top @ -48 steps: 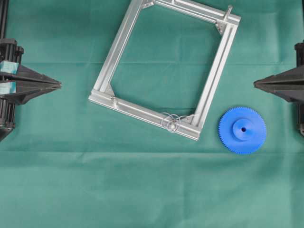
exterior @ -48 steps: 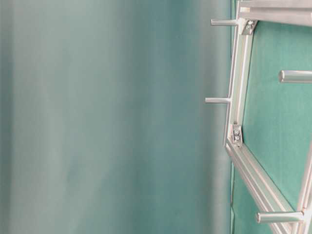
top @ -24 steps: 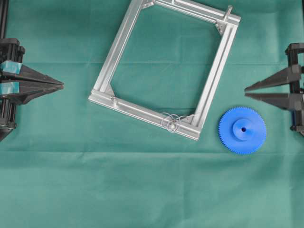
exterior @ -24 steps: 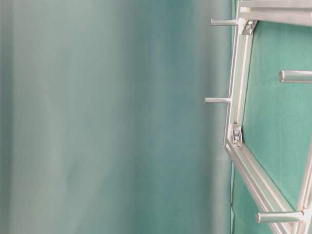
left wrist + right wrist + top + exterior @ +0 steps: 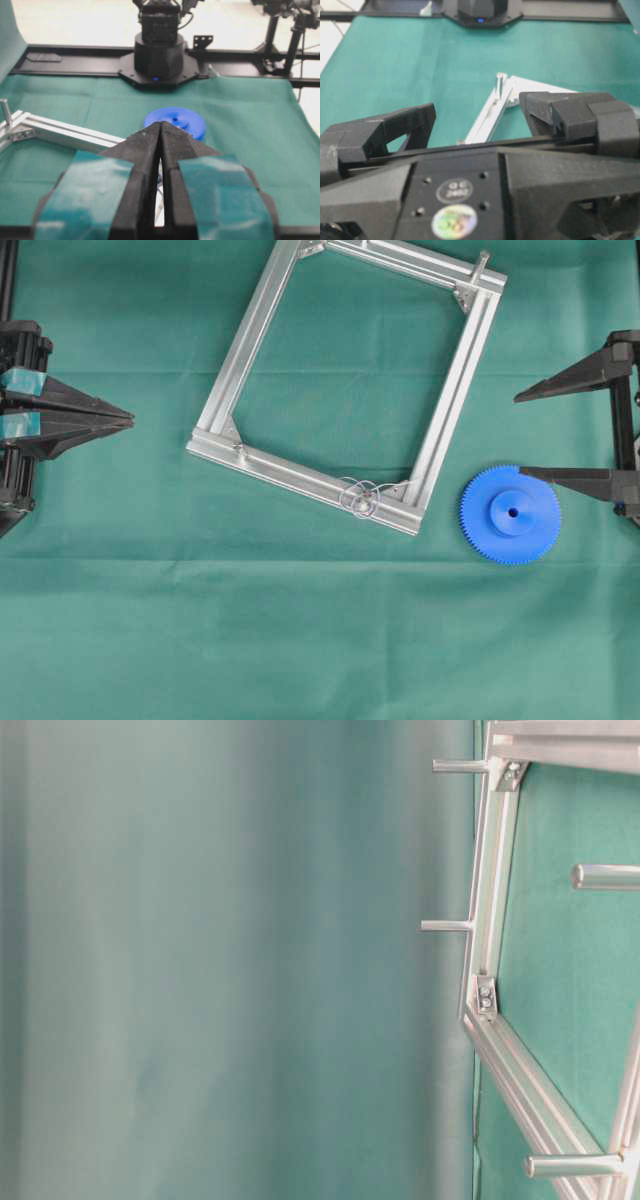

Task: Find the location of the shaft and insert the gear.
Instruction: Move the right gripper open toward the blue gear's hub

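Where the overhead view looks straight down on the green-clothed table (image 5: 300,640), the right pincer (image 5: 520,435) stands at the right edge with its two black fingers spread wide and nothing between them. The bright blue plastic toothed gear (image 5: 511,513) lies flat just below that pincer, the lower finger's tip reaching over the gear's upper rim; whether it touches cannot be told. The left pincer (image 5: 128,420) points in from the left edge with its tips pressed together, holding nothing. Between the two pincers lies the tilted rectangular silver aluminium frame (image 5: 250,335). On the frame's lower rail, closer to the right pincer than to the left one, stands the small silver metal shaft ringed by thin wire loops (image 5: 361,500). A bare grey peg (image 5: 482,262) rises at the frame's top right corner.

In the table-level view, which appears turned on its side, only the frame (image 5: 485,910) and several pegs show against blurred green; no pincer is seen.

In the left wrist view, the left pincer (image 5: 160,131) is closed, with the gear (image 5: 176,121) beyond its tips and a frame rail (image 5: 65,132) to its left.

In the right wrist view, the right pincer's fingers (image 5: 395,127) stand far apart, with the frame (image 5: 492,115) ahead between them.
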You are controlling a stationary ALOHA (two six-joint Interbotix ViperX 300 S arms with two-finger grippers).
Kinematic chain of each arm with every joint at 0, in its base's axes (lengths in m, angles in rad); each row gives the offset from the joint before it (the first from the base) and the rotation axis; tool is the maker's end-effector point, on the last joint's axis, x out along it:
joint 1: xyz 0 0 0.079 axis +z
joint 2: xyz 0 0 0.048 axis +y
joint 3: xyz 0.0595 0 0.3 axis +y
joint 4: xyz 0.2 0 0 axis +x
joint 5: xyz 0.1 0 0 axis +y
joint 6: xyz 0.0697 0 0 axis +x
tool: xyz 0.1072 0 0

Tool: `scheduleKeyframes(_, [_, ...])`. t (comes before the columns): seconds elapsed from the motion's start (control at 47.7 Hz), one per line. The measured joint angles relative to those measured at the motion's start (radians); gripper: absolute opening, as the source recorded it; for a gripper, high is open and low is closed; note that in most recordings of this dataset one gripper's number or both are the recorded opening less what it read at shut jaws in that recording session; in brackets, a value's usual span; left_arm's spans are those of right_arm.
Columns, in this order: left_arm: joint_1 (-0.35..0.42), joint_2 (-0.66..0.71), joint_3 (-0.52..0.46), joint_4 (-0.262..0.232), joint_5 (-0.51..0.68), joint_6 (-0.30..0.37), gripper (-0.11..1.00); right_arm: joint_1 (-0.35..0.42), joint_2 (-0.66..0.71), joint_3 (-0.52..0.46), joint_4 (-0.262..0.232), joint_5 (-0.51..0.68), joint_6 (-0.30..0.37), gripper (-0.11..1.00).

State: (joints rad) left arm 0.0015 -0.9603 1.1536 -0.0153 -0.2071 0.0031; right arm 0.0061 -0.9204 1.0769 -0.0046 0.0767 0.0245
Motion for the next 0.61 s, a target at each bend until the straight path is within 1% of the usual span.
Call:
scheduleKeyframes(0.084, [0.0,0.0,0.0,0.0,0.0,0.0,0.01,0.0,0.0,-0.009,0.0,0.041,-0.002,0.92])
scheduleKeyframes(0.357, [0.002,0.0,-0.002,0.0,0.003,0.0,0.01,0.002,0.0,-0.097,0.002,0.318,0.006,0.92])
scheduleKeyframes(0.608, [0.0,0.0,-0.002,0.0,0.005,0.0,0.01,0.003,0.002,-0.152,0.003,0.537,0.052,0.92])
